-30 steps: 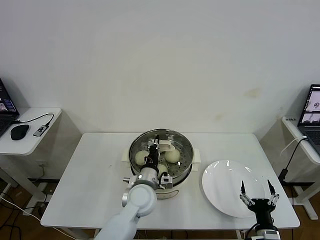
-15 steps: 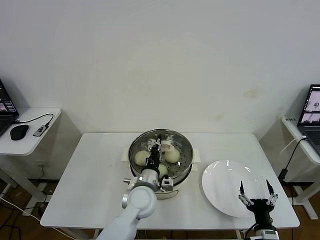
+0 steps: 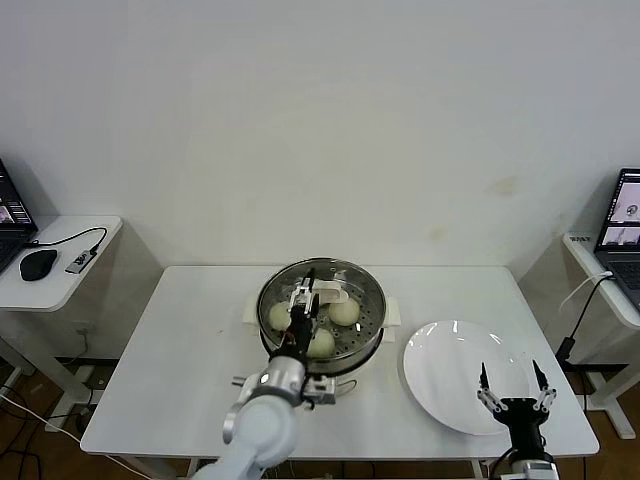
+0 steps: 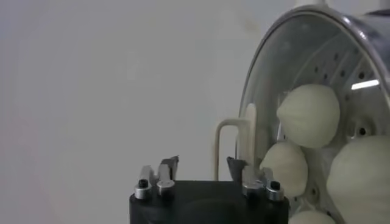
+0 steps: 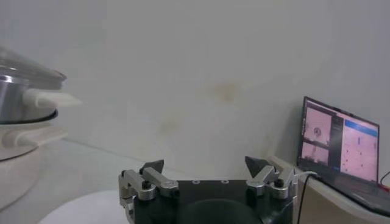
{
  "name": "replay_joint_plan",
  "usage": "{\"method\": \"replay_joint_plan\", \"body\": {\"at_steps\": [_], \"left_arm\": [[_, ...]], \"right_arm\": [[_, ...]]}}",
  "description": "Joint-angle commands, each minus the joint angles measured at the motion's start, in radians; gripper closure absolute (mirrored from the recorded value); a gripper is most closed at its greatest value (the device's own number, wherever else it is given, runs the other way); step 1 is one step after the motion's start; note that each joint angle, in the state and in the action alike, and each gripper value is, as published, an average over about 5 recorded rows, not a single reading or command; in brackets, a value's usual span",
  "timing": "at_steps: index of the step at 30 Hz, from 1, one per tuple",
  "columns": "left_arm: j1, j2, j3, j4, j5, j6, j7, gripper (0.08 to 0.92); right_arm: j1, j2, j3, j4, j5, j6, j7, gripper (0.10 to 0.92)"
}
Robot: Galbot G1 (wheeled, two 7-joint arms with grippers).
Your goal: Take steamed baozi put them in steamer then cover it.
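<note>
Drawn back from the cover (image 3: 322,296), the left gripper (image 3: 302,301) was seen with fingers released just off its handle; the cover sat on the steamer (image 3: 322,345), baozi (image 3: 345,312) inside. The right gripper (image 3: 514,381) hung spread over the plate (image 3: 440,370).

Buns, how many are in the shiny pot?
3, by the head view: all baozi sit inside the steamer under the cover, one at the left, one at the right, one nearer.
</note>
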Motion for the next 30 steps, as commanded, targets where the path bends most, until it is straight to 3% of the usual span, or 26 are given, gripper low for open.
{"method": "replay_joint_plan", "body": {"at_steps": [1, 5, 7, 10, 18, 30], "left_arm": [[0.365, 0.147, -0.196, -0.329, -0.586, -0.091, -0.227, 0.229], [0.526, 0.156, -0.395, -0.299, -1.127, -0.308, -0.395, 0.182], [0.585, 0.139, -0.489, -0.243, -1.306, -0.427, -0.440, 0.178], [0.660, 0.126, -0.566, -0.191, -1.453, -0.499, -0.460, 0.177], [0.802, 0.100, -0.561, -0.129, -1.634, -0.576, -0.401, 0.177], [0.793, 0.068, -0.526, -0.024, -1.658, -0.613, -0.338, 0.177]], "right_arm": [[-0.001, -0.005, -0.007, -0.001, 0.003, 0.005, -0.001, 0.203], [-0.008, -0.021, -0.027, 0.002, 0.015, 0.018, -0.003, 0.203], [-0.015, -0.034, -0.042, 0.006, 0.028, 0.021, -0.005, 0.203], [-0.032, -0.061, -0.071, 0.017, 0.063, 0.021, -0.010, 0.203], [-0.110, -0.133, -0.140, 0.036, 0.180, -0.012, -0.050, 0.203], [-0.166, -0.138, -0.203, 0.058, 0.218, -0.065, -0.080, 0.203]]}}
